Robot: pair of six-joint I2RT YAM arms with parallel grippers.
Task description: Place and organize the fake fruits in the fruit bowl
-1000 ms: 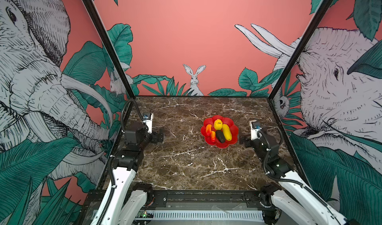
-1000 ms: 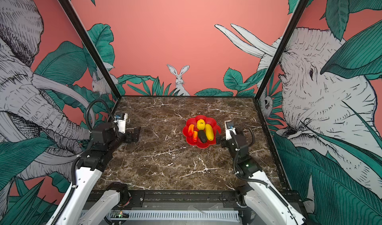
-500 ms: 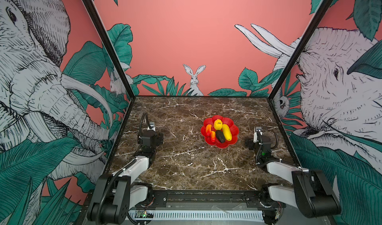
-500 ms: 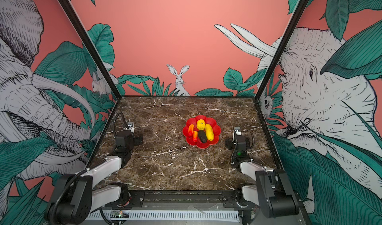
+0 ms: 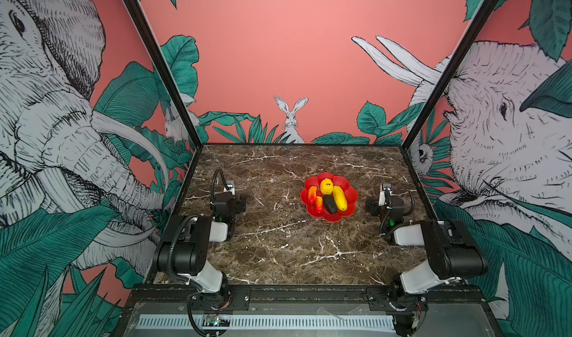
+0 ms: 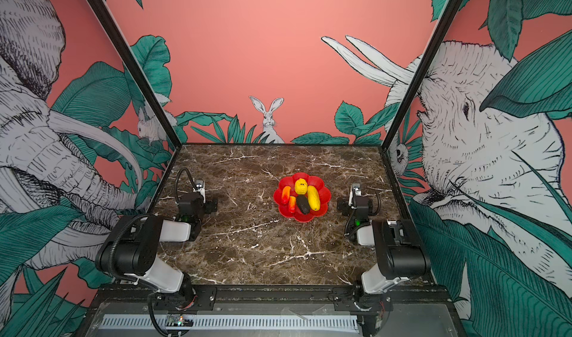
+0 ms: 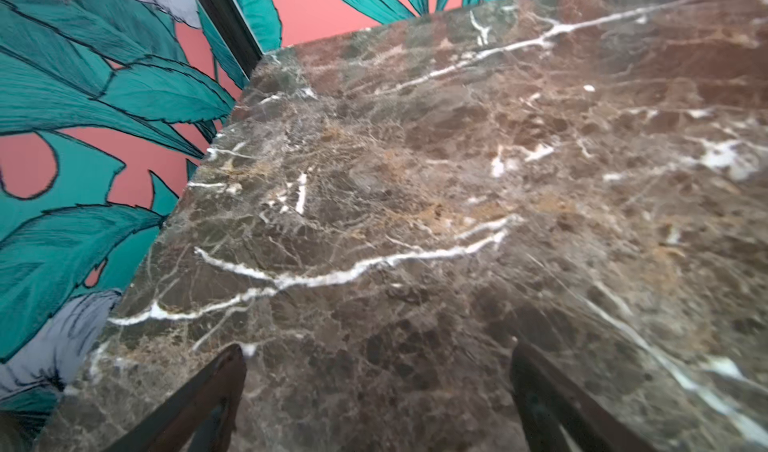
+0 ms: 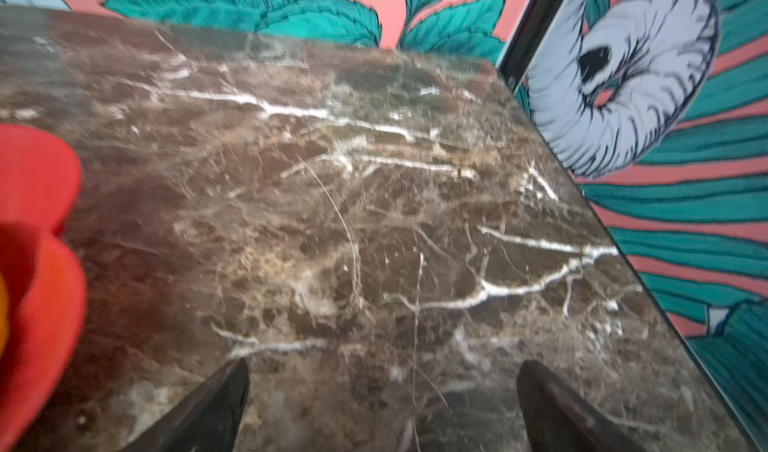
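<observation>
The left pincer [image 5: 232, 200] sits low over the brown marble worktop [image 5: 278, 242] near its left edge. In the left wrist view the left pincer [image 7: 376, 371] has its two dark fingers [image 7: 216, 392] spread wide, with only bare marble between them.

Right of centre, towards the middle of the worktop's depth, stands the fruit bowl [image 5: 350, 193], a red scalloped dish that shows in both top views [image 6: 322, 192]. All five fake fruits lie inside it. Four lie side by side, their long axes running roughly from the near rim to the far rim:
- Leftmost is an orange-red piece [image 5: 312, 195], its far end tipped slightly right.
- Next is the second orange-red piece [image 5: 318, 204], set a little nearer the front.
- Then comes the blackish oval [image 5: 329, 204], its near end angled right.
- Rightmost is the long yellow one [image 5: 340, 198], leaning the same way as the oval and just beside it.

The bumpy round yellow fruit [image 5: 326, 186] sits at the far side of the bowl, behind the other four.

The right pincer [image 5: 382, 204] is low, just beside the bowl's right rim but apart from it. In the right wrist view the right pincer [image 8: 382, 387] is also spread, with bare marble between its fingers [image 8: 212, 404] and the bowl's rim [image 8: 37, 263] off to one side.
</observation>
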